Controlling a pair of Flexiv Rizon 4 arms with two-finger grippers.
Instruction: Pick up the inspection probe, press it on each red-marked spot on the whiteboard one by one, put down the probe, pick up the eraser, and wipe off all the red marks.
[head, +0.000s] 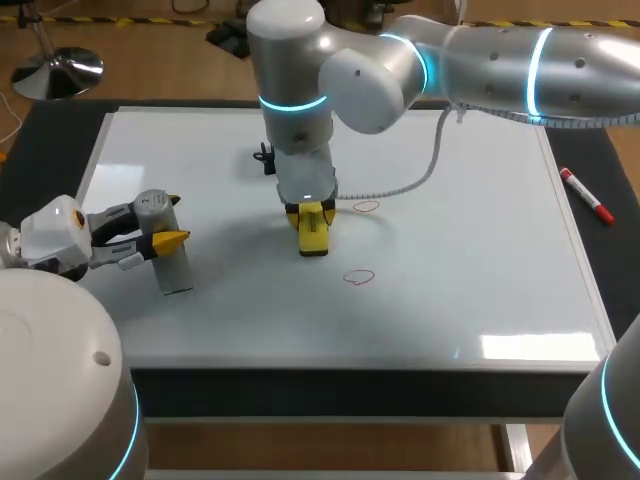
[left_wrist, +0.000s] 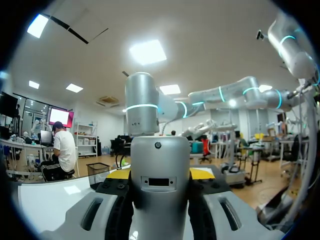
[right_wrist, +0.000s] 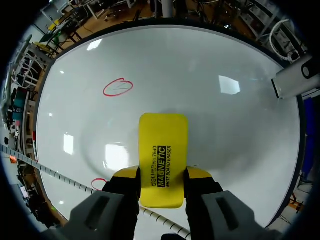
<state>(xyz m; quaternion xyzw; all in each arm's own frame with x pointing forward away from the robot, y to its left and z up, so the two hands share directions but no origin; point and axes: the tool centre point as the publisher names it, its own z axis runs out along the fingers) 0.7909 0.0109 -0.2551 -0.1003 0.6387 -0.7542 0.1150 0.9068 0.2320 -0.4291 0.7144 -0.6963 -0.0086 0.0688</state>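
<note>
Right pincer (right_wrist: 161, 173) is closed on the yellow eraser (right_wrist: 163, 150), held low over the middle of the whiteboard (head: 480, 270), so I judge the wiping step is in hand. Two red marks show: one (head: 366, 206) just right of the eraser, another (head: 359, 277) nearer. Left pincer (head: 158, 238) clasps the upright probe (head: 172, 262) at the left. Next, the eraser needs pressing flat and sweeping across each mark.

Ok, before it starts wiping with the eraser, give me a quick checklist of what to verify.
1. Eraser clamped in right gripper: ok.
2. Eraser pressed flat on whiteboard: cannot tell.
3. Targets in sight: ok, far red mark and near red mark, both unwiped.
4. Inspection probe put down: not ok, left gripper is shut on it.
5. Left gripper away from both marks: ok.
</note>
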